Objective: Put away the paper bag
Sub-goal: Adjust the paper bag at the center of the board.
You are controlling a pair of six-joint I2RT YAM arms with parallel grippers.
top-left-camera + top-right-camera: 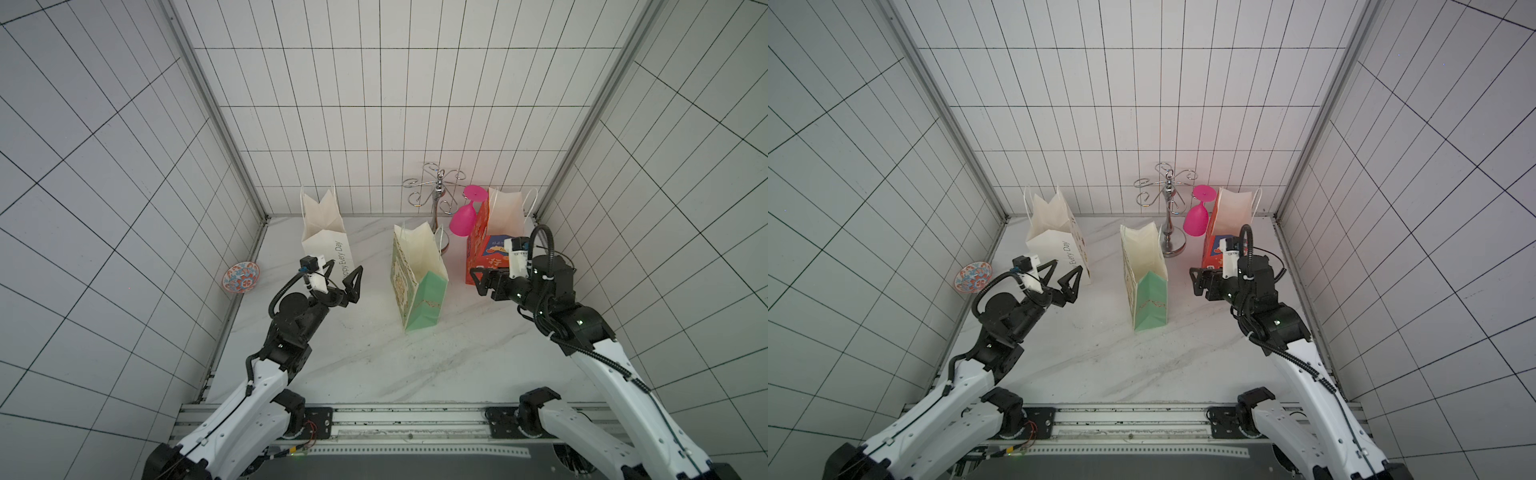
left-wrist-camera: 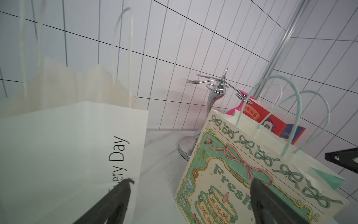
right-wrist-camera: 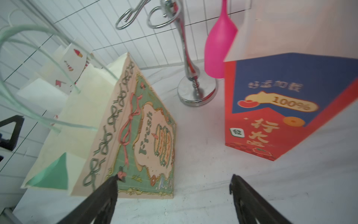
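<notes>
Top views, left to right: patterned bowl (image 1: 241, 277) sits past the left edge of the marble tabletop (image 1: 374, 365), against the tiled side panel. Left gripper (image 1: 345, 268) is raised over the left part of the table, fingers spread wide, nothing between them. It is just in front of the white paper bag (image 1: 324, 237); contact cannot be told. That bag stands upright, mouth open, at the back left, "Every Day" printed on its near face (image 2: 58, 145).

Green paper bag (image 1: 428, 303) stands upright at mid-table, mouth open, between the two grippers and apart from both. Left wrist view shows its bow and cake print (image 2: 232, 174). It leans in the right wrist view (image 3: 135, 126), likely camera angle.

Chrome hanger stand (image 1: 438, 195) is behind the green bag near the back wall. Pink glass (image 1: 463, 220) hangs upside down from one of its arms, just beside the red paper bag (image 1: 478, 249), which stands upright, open, back right.

Right gripper (image 1: 478, 282) is in front of the red bag, pointing toward the green one, fingers wide apart and empty (image 3: 174, 178).
</notes>
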